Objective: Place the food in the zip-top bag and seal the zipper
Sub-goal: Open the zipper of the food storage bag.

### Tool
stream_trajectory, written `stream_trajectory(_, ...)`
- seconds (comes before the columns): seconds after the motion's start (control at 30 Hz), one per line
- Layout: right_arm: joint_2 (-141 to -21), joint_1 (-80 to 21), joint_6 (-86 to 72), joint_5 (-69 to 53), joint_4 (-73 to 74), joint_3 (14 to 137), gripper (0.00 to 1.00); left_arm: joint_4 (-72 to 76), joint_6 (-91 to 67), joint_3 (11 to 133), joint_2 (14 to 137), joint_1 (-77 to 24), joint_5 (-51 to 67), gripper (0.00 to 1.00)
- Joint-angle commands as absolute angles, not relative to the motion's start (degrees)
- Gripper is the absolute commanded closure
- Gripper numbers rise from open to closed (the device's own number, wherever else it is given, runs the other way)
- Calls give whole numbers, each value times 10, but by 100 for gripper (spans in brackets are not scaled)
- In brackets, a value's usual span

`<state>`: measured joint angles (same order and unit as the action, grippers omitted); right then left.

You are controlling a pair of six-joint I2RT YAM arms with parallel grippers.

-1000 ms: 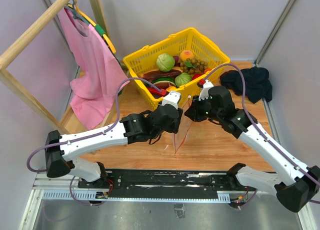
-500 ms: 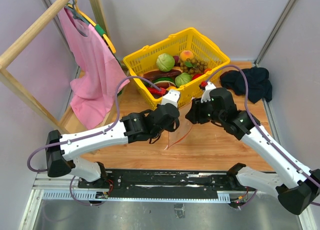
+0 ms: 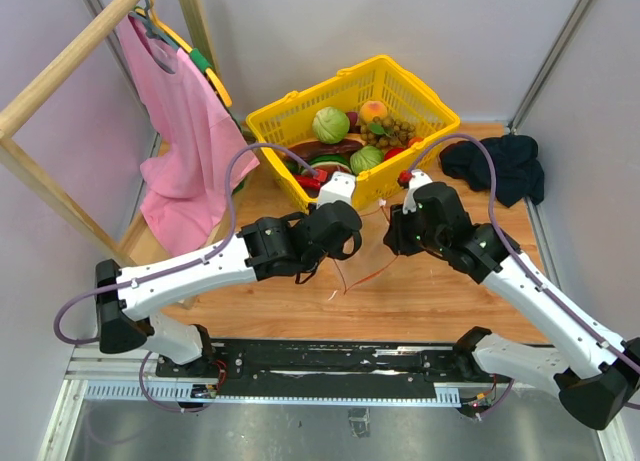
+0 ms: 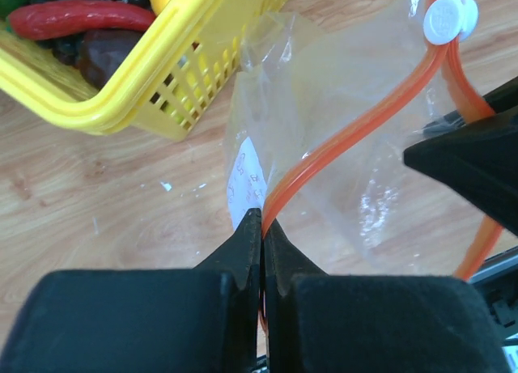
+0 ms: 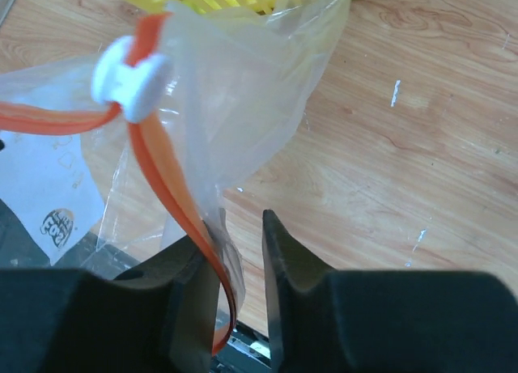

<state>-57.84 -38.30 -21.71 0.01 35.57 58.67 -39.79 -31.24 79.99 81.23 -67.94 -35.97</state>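
Observation:
The zip-top bag [image 3: 362,249] hangs crumpled between my two grippers, just in front of the yellow basket [image 3: 300,93]. My left gripper [image 4: 263,219] is shut on the orange zipper [image 4: 348,138] strip. A white slider [image 4: 450,19] sits further along the strip. My right gripper [image 5: 240,223] is open; the zipper [image 5: 162,179] and a fold of the bag [image 5: 243,90] lie against one of its fingers [image 5: 182,268], unpinched. The food stays in the basket: a green cabbage [image 3: 330,124], a red chili [image 4: 81,15] and dark pieces.
A pink garment [image 3: 185,151] hangs on a wooden rack at the left. A dark cloth [image 3: 500,166] lies at the back right. The basket wall [image 4: 162,82] stands close beyond the bag. A black rail [image 3: 330,361] runs along the near edge.
The left gripper has shut on the zipper strip. The right gripper has opened slightly, and the bag lies against one of its fingers. The bag has sagged from upright, and the left gripper has moved slightly toward the basket, the right one slightly away.

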Motion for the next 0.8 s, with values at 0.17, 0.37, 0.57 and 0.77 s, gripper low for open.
stream_trajectory(0.17,-596,-392,-177,30,370,610,93,-511,-352,818,769,-677,-385,100)
stream_trajectory(0.37,-596,-392,-167,44,371,610,96,-477,-348,777,741,-662,-339,100)
stream_trajectory(0.57,-571,-392,-159,12,337,588,91,-411,-335,742,724,-650,-297,100)
stream_trajectory(0.77,-557,-391,-157,-60,275,561,81,-429,-330,745,726,-646,-296,100)
